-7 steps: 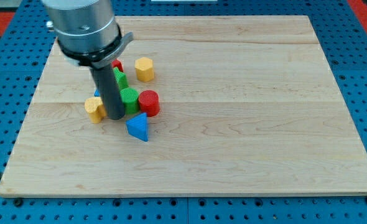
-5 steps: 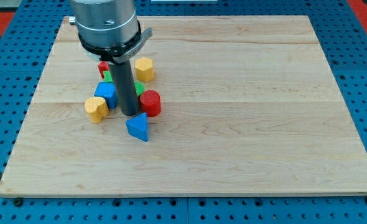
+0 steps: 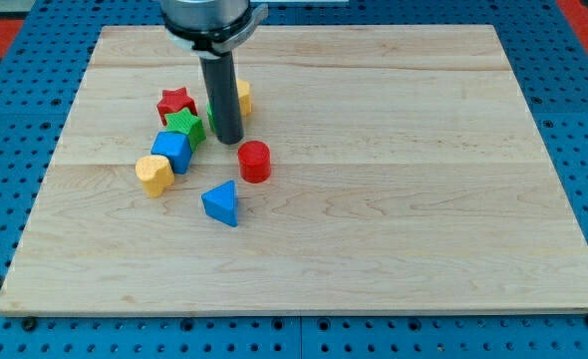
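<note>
My tip [image 3: 227, 140] is resting on the wooden board [image 3: 394, 199] at the view's right edge of the cluster. It is a plain rod end, so it has no jaws to spread or press together, and it is pinching nothing.

The rod is covering most of a green block [image 3: 211, 112] just above the tip. Only a sliver is showing at the rod's left side, so I cannot tell whether the two are touching. The yellow block [image 3: 243, 97] is peeking out behind the rod toward the view's top right.

The red cylinder [image 3: 254, 161] is standing just below and to the right of the tip, with a narrow gap showing between them.

To the view's left, the green star [image 3: 184, 125] is sitting near the tip, with the red star [image 3: 175, 102] touching it from above. The blue cube [image 3: 172, 150] is lying below the green star, and a second yellow block [image 3: 153, 174] is pressing against the cube's lower left.

The blue triangular block [image 3: 220, 202] is lying apart, toward the view's bottom.

In my judgement the tip is hemmed in on three sides, so only small, slow slides are suiting this spot.
</note>
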### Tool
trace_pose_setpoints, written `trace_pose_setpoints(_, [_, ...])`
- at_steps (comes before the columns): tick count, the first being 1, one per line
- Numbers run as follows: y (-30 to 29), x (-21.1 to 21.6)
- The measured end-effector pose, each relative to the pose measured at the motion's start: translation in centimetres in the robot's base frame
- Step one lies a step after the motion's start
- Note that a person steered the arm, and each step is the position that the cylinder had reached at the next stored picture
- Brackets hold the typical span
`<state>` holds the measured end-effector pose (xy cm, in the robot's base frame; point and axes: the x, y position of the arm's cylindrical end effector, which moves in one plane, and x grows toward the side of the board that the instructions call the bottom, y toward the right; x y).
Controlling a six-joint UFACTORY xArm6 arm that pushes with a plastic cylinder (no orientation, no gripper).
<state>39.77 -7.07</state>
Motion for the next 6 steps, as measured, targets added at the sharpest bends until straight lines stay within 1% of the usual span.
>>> trace_pose_setpoints(1, [2.3,-0.3])
trace_pose_setpoints(3, [2.2,-2.2])
trace_pose_setpoints(4, [2.9,-2.3])
trace_pose_setpoints(6, [1.2,-2.4])
